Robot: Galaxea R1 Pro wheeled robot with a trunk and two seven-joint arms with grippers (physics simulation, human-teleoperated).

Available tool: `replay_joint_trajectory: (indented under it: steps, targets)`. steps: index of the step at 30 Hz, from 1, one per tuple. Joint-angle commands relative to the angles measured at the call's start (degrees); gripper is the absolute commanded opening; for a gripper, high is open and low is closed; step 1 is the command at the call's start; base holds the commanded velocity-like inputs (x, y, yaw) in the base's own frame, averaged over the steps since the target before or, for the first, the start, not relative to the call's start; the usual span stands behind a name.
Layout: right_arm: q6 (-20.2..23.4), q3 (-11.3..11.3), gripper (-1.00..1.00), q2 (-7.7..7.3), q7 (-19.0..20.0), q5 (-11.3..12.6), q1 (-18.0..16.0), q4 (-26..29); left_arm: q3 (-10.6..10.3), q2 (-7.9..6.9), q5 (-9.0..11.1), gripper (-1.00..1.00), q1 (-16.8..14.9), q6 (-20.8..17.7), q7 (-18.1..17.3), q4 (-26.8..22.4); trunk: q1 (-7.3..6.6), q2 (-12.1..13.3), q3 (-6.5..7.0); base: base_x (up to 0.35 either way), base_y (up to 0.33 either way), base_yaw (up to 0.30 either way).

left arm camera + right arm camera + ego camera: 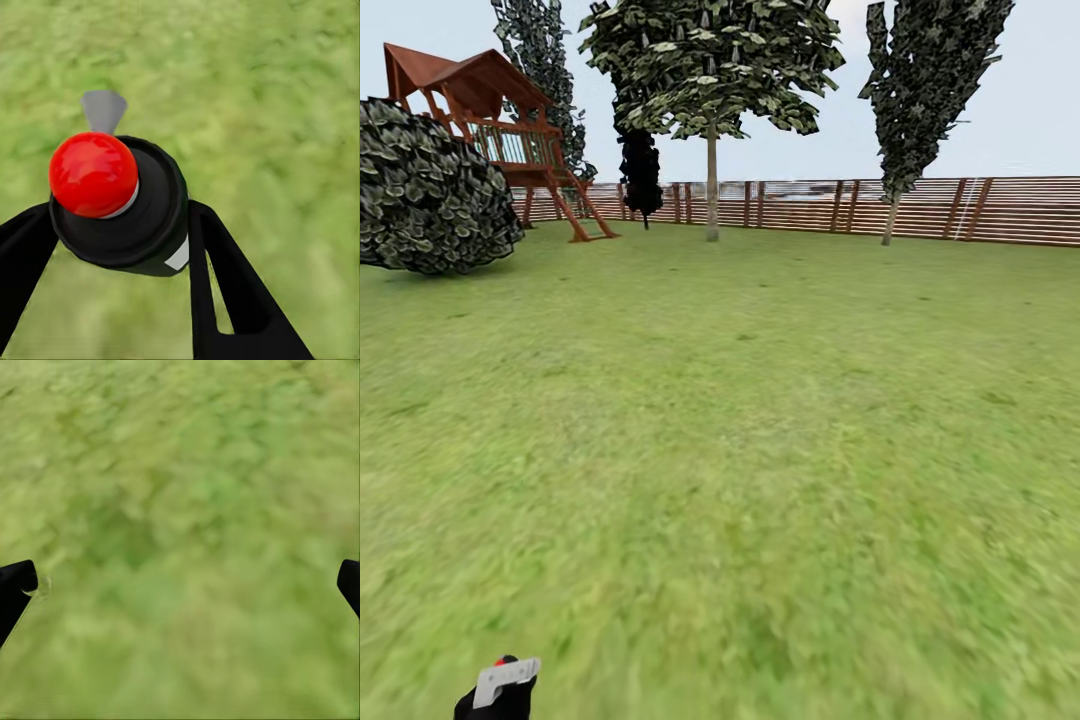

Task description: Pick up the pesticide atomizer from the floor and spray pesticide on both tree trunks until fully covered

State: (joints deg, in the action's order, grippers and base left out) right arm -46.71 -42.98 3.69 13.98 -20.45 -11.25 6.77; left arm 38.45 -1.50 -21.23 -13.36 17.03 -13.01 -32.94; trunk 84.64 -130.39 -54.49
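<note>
My left gripper (120, 251) is shut on the pesticide atomizer (120, 206), a black bottle with a red round cap and a grey nozzle. Its black fingers (225, 285) press the bottle's sides above grass. The atomizer (506, 678) also peeks in at the head view's bottom left. Two trees stand far off by the fence, one in the middle (710, 60) with a pale trunk (712, 190), one to the right (930, 80) with a leaning trunk (888, 220). My right gripper (182, 585) hangs open over the floor (180, 510), nothing between its fingertips (15, 585).
A round bush (430, 190) and a brown wooden play tower (490, 110) stand at the far left. A slatted fence (960, 210) closes the back. A small dark tree (640, 170) stands by the fence. Open lawn (760, 420) stretches toward the trees.
</note>
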Motion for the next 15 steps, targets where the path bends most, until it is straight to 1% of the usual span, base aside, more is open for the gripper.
replay_joint_trajectory:
  steps: [1,4,15]
  targets:
    - [0.0,0.0,1.00,0.00,0.0,0.0,0.0,0.0,0.0,0.03,0.0,-1.00,0.0,0.0,-0.1,-1.0,0.00,0.0,0.00,0.340,0.000,0.000]
    - [0.0,0.0,1.00,0.00,0.0,0.0,0.0,0.0,0.0,0.08,0.0,-1.00,0.3,-0.3,0.0,-2.1,0.00,0.0,0.00,0.340,0.000,0.000]
    - [0.0,0.0,1.00,0.00,0.0,0.0,0.0,0.0,0.0,0.01,-0.1,-1.00,0.4,-0.3,0.2,-2.2,0.00,0.0,0.00,0.340,0.000,0.000]
